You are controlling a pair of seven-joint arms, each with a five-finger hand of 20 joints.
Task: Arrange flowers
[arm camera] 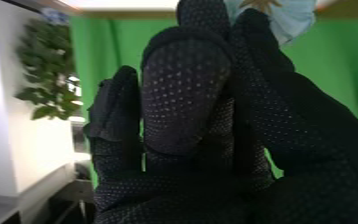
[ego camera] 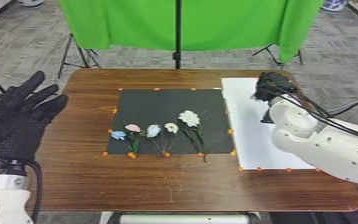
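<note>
Flowers laid out; one pale bloom at the right fingertips

Dark mat (ego camera: 158,102) on the table (ego camera: 131,187). Near half, left edge to right: blue flower (ego camera: 119,135), pink flower (ego camera: 133,128), light-blue flower (ego camera: 153,130), cream flower (ego camera: 171,127), large white flower (ego camera: 189,118); stems toward the near edge, the white one's crossing it.

Right hand (ego camera: 272,86): over the white sheet (ego camera: 251,150), near the table's far right corner. Fingers curled, close together; thumb against them, apparently pinching a star-backed bloom (arm camera: 289,20) from below. Exact grip: cannot tell.

Left hand (ego camera: 15,122): beside the table's left edge, fingers spread.

Handling, my guess: feather-light, stems springy and slick, petals easily crushed. Best hold: stem, just under the head; loosely pinched, it may twirl.
</note>
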